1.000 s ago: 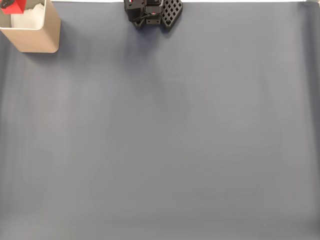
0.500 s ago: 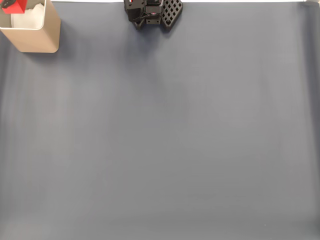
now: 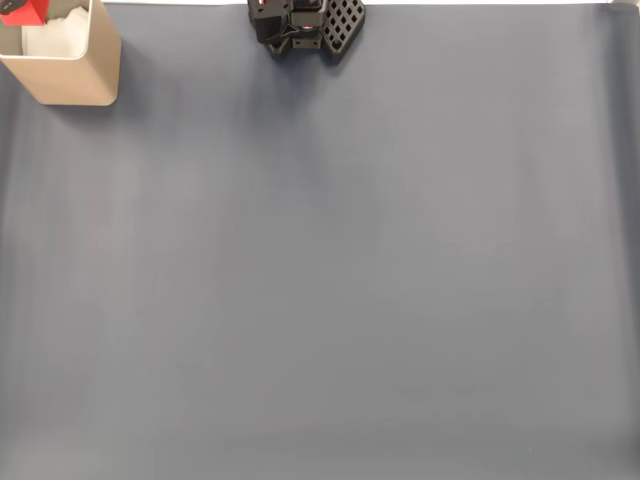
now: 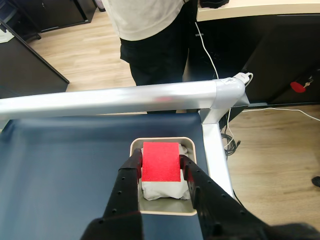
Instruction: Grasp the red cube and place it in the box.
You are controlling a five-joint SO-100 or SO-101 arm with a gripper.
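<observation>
Wrist view shows the fingers point(image 4: 161, 165) clamped on the cube point(image 4: 161, 162) above the box point(image 4: 163, 212); releasing it seems next.

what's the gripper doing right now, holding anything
Gripper: shut on the red cube, holding it above the open box.

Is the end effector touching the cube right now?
Touching: in the wrist view, both fingers of the end effector press against the cube's sides above the box.
</observation>
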